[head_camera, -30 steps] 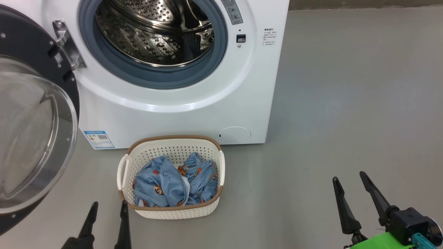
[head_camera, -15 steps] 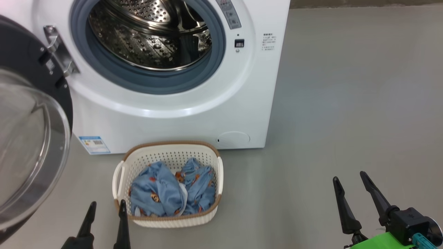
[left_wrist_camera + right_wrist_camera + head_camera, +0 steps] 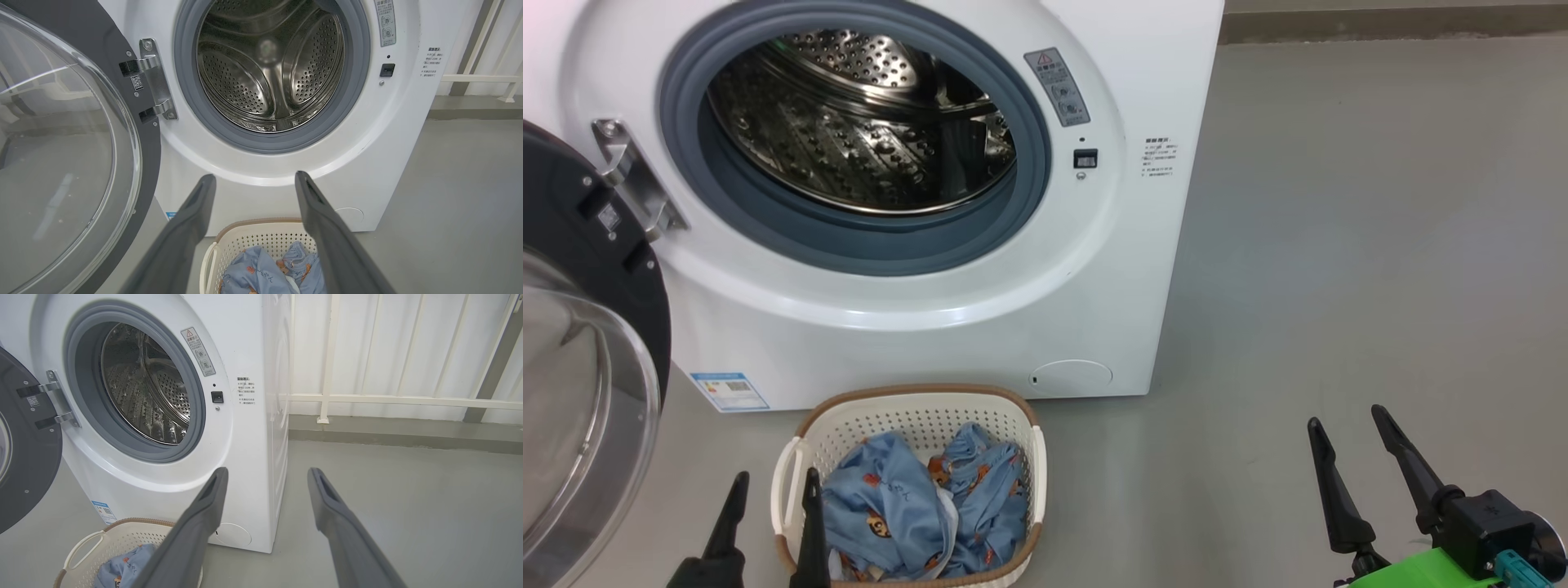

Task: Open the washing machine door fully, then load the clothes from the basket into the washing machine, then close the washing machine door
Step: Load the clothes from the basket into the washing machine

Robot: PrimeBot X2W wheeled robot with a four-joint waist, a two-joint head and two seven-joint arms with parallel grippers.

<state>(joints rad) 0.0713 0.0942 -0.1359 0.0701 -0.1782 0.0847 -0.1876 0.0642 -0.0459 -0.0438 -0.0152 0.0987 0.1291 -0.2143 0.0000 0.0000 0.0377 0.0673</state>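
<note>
On the grey floor (image 3: 1339, 245) in front of the washing machine (image 3: 931, 343), the basket (image 3: 923, 418) stands just beside the machine's lower front panel, below the drum (image 3: 849, 147) opening. The clothes (image 3: 915, 514) lie bunched inside it as a blue heap; none has reached the drum. The washing machine door (image 3: 580, 384) hangs swung out on its hinge at the robot's left, its glass bowl facing outward, so the opening step reads as done and loading as the step in hand.

The left gripper (image 3: 776, 475) hovers at the basket's near left corner with its fingers spread wide and nothing between them. The right gripper (image 3: 1346, 416) hangs well apart to the right over bare floor, likewise spread wide and empty.

To load well, the left gripper is the nearer choice. It would best come down over the middle of the heap rather than the rim, close on a thick fold so that the garment rises whole, and lift clear of the brown edge before swinging toward the grey gasket (image 3: 849, 245). Loose ends may snag on the perforated wall or drag the light basket. The open door close on the left leaves that arm little room to swing.
</note>
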